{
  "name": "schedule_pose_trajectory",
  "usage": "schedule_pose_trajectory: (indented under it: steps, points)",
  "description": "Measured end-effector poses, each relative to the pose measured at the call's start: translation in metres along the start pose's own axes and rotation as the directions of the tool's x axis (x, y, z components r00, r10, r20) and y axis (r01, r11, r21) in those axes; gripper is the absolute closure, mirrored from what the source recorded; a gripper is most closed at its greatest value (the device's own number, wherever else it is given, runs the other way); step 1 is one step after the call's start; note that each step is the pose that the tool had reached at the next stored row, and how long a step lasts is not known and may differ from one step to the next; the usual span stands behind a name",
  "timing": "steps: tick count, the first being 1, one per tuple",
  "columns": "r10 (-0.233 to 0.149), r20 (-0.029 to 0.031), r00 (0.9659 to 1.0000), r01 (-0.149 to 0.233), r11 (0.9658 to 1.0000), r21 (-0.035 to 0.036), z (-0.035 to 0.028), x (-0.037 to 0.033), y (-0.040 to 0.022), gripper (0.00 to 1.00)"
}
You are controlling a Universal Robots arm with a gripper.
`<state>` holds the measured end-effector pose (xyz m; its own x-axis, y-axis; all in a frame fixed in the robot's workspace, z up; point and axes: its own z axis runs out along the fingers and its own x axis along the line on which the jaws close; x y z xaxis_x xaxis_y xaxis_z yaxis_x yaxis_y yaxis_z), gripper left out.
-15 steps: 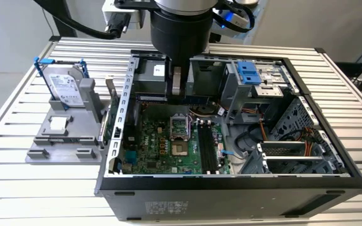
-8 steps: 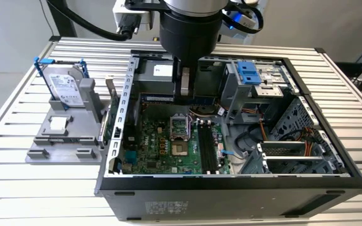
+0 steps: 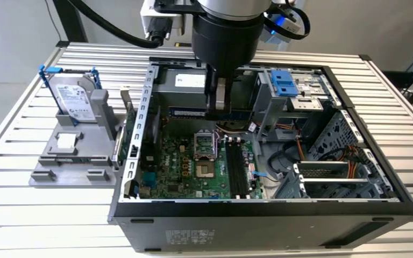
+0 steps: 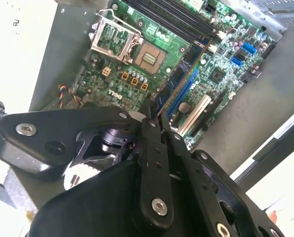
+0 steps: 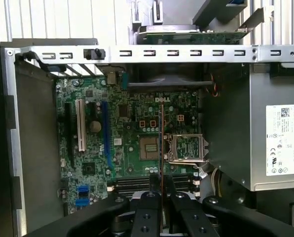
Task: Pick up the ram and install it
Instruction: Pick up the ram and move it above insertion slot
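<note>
1. My jaws are clenched on the ram [image 3: 189,112]. They grip it near its middle, with its long side level, inside the open case [image 3: 264,215].
2. In the exterior view the ram hangs over the far end of the board [image 3: 170,172]. It is beyond the socket [image 3: 204,148] and just in front of the power supply [image 3: 181,86].
3. The black slots [image 3: 236,169] lie beside the socket, toward the exterior view's right and nearer that camera. The ram is apart from them and not seated, and its length lies across their run.
4. In the first wrist view the ram [image 5: 160,148] shows edge-on as a thin line coming out from between my fingers [image 5: 148,212]. It sits over the board [image 5: 132,118], beside the socket [image 5: 186,148], with the slots [image 5: 137,183] close to my fingertips.
5. In the second wrist view the ram [image 4: 181,78] is again a thin edge. It points past the socket [image 4: 115,34] toward the slots [image 4: 171,17].
6. At the exterior view's left, a hard drive [image 3: 73,99] stands upright in a blue frame on a grey stand [image 3: 70,161]. The stand rests on the slatted surface [image 3: 49,215], just beside the case and well apart from my jaws.
</note>
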<state>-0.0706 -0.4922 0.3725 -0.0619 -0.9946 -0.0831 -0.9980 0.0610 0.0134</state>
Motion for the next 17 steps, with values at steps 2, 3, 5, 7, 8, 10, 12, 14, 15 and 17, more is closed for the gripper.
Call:
schedule_pose_trajectory:
  steps: [2,3,5,7,8,10,12,14,15,17]
  points:
    - [0.0,0.0,1.0,0.0,1.0,0.0001,0.0001,-0.0001,-0.0028,1.0]
    - [0.0,0.0,1.0,0.0,1.0,0.0,0.0002,-0.0002,-0.0042,1.0]
    - [0.0,0.0,1.0,0.0,1.0,0.0,0.0004,-0.0004,-0.007,1.0]
    - [0.0,0.0,1.0,0.0,1.0,0.0,0.0006,-0.0005,-0.0097,1.0]
    - [0.0,0.0,1.0,0.0,1.0,0.0,0.0006,-0.0006,-0.011,1.0]
    - [0.0,0.0,1.0,0.0,1.0,0.0,0.0008,-0.0008,-0.0137,1.0]
    - [0.0,0.0,1.0,0.0,1.0,0.0,0.001,-0.0009,-0.0166,1.0]
    - [0.0,0.0001,1.0,0.0,1.0,0.0,0.0015,-0.0011,-0.0203,1.0]
    - [0.0,0.0,1.0,0.0,1.0,0.0,0.0017,-0.0013,-0.0225,1.0]
    - [0.0,0.0,1.0,0.0,1.0,0.0,0.002,-0.0015,-0.0275,1.0]
